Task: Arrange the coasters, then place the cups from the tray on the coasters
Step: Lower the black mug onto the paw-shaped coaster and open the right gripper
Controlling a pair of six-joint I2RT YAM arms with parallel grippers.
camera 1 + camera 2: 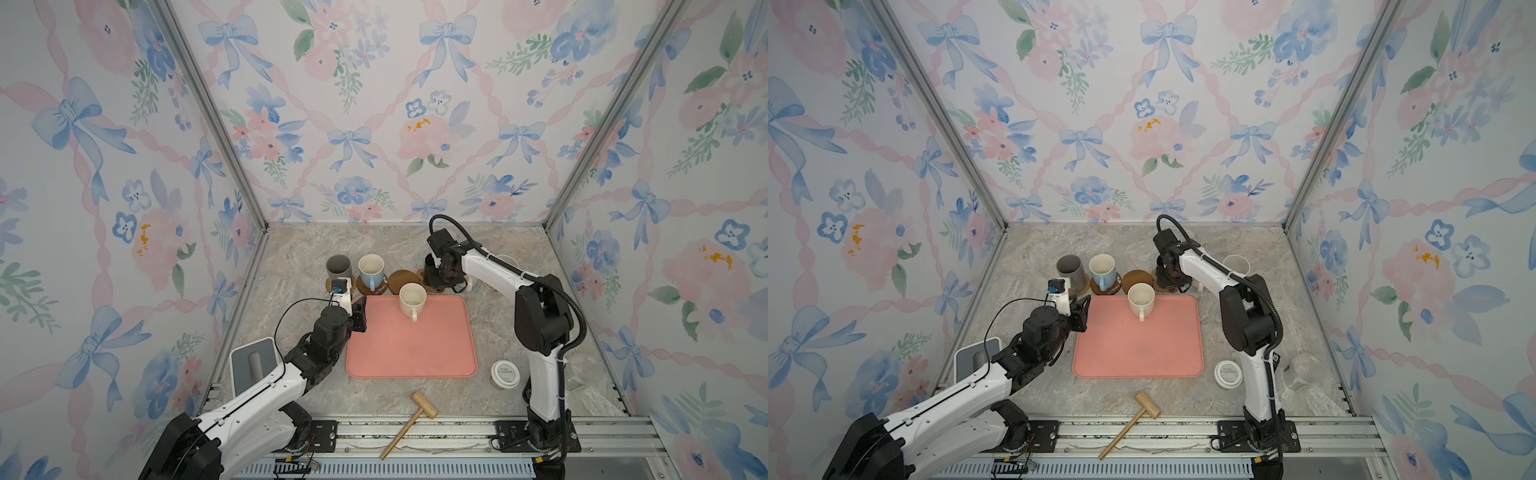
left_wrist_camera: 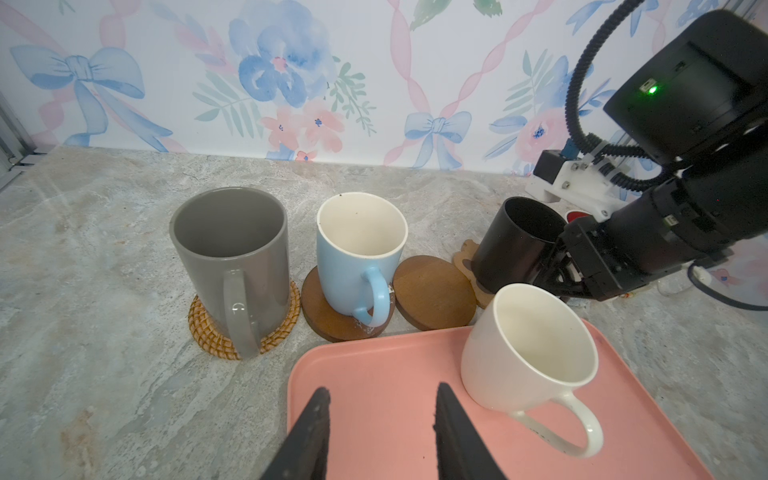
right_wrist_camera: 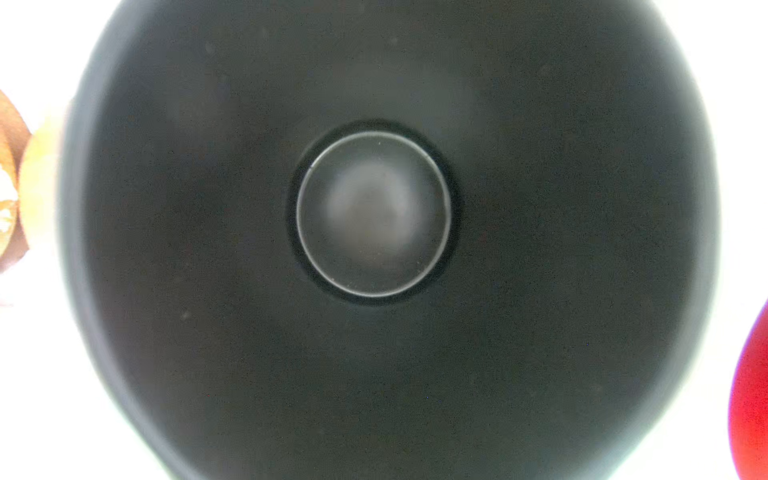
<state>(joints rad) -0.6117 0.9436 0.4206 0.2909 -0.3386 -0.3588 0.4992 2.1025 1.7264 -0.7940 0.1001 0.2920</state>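
Observation:
Over the far-left part of the pink tray (image 1: 411, 353) (image 2: 374, 374) my left gripper (image 2: 380, 401) (image 1: 360, 315) stands open and empty. One cream cup (image 1: 412, 300) (image 2: 528, 345) stands on the tray's far edge. A grey cup (image 2: 230, 253) sits on the rattan coaster (image 2: 203, 332), a light-blue cup (image 2: 359, 253) on a wooden coaster (image 2: 316, 303). The second wooden coaster (image 2: 434, 293) is bare. My right gripper (image 2: 555, 270) is shut on the black cup (image 2: 515, 241) (image 3: 374, 216), tilted at the paw coaster (image 2: 467, 257). A red-lined cup (image 3: 752, 399) and a pale cup (image 1: 1236, 264) stand behind that arm.
A white-lidded paper cup (image 1: 505, 374) and a clear glass (image 1: 582, 372) stand near the right arm's base. A wooden mallet (image 1: 411, 419) lies at the front edge. A grey-and-white box (image 1: 253, 365) sits at the front left beside the left arm.

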